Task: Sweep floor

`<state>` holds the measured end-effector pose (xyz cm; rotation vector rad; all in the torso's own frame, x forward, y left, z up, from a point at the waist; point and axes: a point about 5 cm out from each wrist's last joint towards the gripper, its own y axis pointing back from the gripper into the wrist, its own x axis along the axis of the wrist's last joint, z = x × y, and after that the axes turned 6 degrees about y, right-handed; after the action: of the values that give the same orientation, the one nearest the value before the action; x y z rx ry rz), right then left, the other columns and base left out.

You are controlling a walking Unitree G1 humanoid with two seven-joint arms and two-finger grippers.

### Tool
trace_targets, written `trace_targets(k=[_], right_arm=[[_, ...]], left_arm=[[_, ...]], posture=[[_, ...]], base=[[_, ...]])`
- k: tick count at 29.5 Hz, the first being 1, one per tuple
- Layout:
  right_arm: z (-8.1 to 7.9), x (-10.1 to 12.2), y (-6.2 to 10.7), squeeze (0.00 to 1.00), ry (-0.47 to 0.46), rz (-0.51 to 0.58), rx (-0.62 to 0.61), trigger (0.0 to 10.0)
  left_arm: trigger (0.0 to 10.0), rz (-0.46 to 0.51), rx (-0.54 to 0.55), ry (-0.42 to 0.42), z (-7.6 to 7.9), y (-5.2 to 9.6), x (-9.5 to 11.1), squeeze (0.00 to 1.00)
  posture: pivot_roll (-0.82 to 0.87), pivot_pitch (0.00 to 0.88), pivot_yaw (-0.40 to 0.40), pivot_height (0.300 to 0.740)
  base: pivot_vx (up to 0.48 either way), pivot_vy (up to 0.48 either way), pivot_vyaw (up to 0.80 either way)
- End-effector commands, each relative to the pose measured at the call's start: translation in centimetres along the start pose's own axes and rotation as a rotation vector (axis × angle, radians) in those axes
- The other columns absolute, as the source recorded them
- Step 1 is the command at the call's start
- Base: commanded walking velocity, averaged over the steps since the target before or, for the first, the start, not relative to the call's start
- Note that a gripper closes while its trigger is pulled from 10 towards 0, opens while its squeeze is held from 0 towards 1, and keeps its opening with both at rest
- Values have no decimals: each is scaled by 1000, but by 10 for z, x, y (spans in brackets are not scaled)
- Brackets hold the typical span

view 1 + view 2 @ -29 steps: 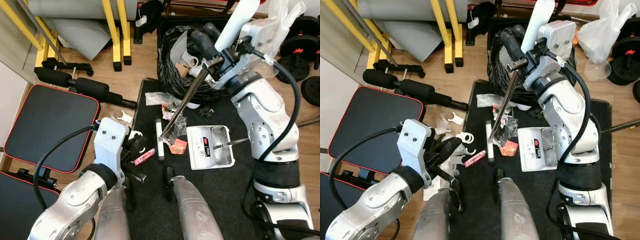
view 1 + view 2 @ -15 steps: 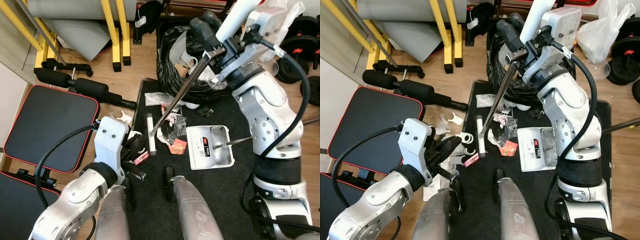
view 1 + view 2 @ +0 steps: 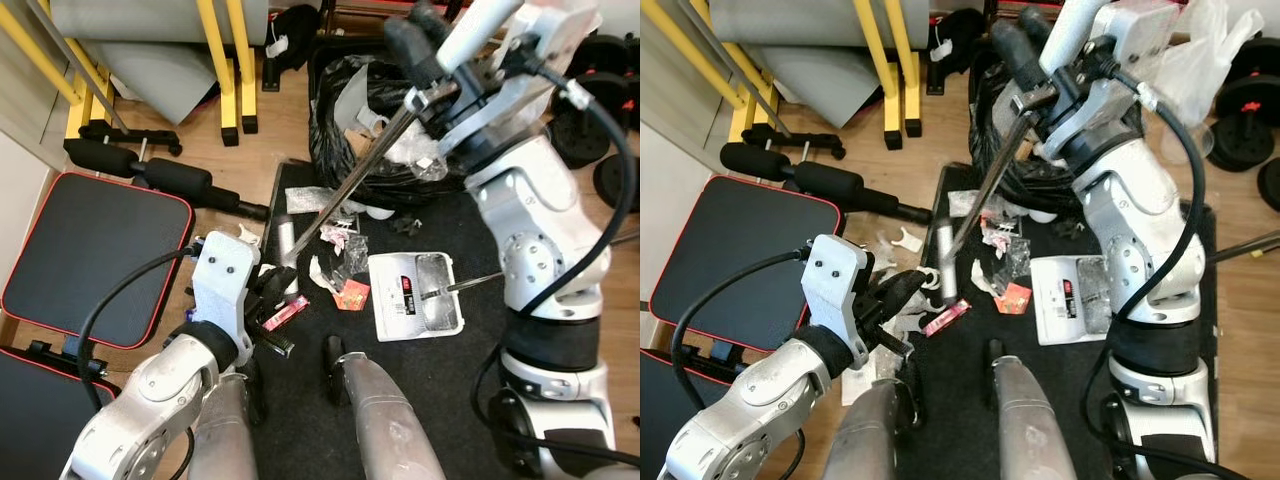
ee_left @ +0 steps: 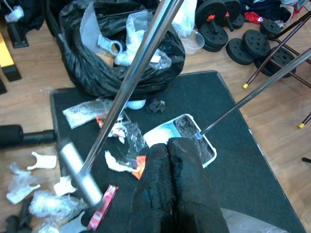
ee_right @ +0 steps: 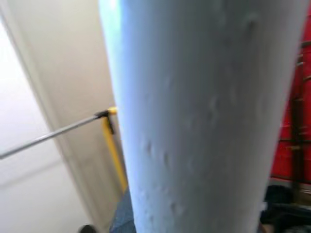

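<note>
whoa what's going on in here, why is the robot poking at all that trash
It is sweeping. The right pincer grips the top of a broom, whose head sits at the left edge of a black mat among wrappers. A white dustpan lies on the mat to the right of the litter, and a full black trash bag stands behind. The left pincer is shut and holds nothing, low beside the scraps.

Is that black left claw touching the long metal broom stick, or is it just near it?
Apart. In the right eye view the left gripper sits low by the pink wrapper, with a gap showing between it and the broom pole. The right gripper holds the pole.
</note>
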<state>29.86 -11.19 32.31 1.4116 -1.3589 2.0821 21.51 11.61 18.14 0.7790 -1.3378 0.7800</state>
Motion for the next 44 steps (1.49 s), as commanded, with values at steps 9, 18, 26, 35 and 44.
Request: trace_targets(k=[9,18,26,35,44], right_arm=[[-11,-6,5,0,-34,-18,14,10000],[-13,-8,8,0,-39,-42,10,10000],[-14,-10,9,0,-36,-52,8,10000],[-15,-12,10,0,-40,-53,15,10000],[-17,-13,11,0,-43,-58,26,10000]], left_arm=[[10000,-30,-93,19,8,0,-9,0],[10000,-27,-96,23,9,1,-9,0],[10000,-27,-97,26,9,2,-9,0],[10000,-25,-98,41,9,2,-9,0],[10000,-21,-94,59,10,2,-7,0]], posture=[[-143,388,-126,740],[-145,395,-126,740],[-145,398,-125,740],[-145,399,-127,740],[-145,401,-130,740]], base=[[0,-293,0],[0,-294,0],[0,-253,0],[0,0,0],[0,0,0]])
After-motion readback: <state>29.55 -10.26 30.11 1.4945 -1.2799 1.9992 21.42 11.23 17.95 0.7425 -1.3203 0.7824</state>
